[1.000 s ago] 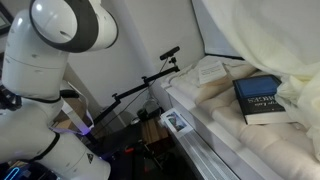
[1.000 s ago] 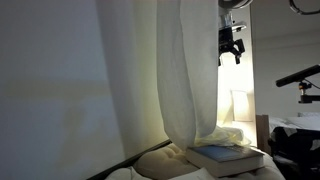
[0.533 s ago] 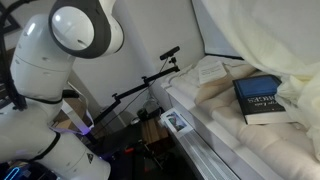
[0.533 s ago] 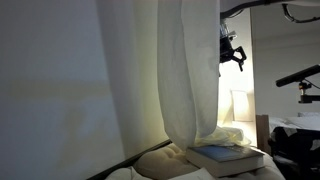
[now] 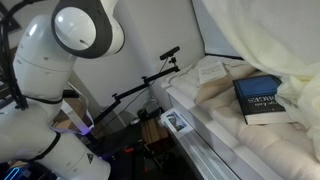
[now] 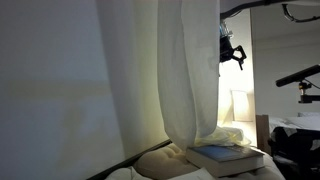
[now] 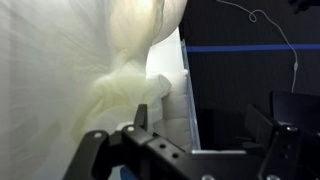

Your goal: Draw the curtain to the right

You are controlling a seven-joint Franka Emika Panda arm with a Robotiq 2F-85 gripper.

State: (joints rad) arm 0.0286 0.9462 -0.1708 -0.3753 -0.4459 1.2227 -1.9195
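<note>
At the left in an exterior view, the white arm (image 5: 55,60): big round joint raised high, thick links folded beneath it, top cut off by the picture's edge. Right of it, a thin black stand (image 5: 150,85) slanting up, near the edge of a cream ribbed cushion (image 5: 225,130). Further right, a dark-blue book (image 5: 262,100) lying flat on that cushion. Far right and above, the curtain (image 5: 255,30), pale and sheer, draped down with its hem pooled just beside the book.

In an exterior view facing the fabric, a grey wall (image 6: 50,80) at the left. Next, the curtain (image 6: 185,70) hanging in long upright folds through the middle, hem gathered low by the cushion (image 6: 150,165) and the book (image 6: 225,155). Just right of the curtain's edge, high up, the end effector (image 6: 231,52), dark against a bright opening, tilted, carried on a link coming in from the upper right. Touching the fabric or apart from it: cannot tell from here.

In the wrist view, curtain (image 7: 60,70) filling the left, bunched into a knot of folds toward the middle. Below, the end effector (image 7: 200,125) with fingers (image 7: 140,118) spread wide, nothing between them.
</note>
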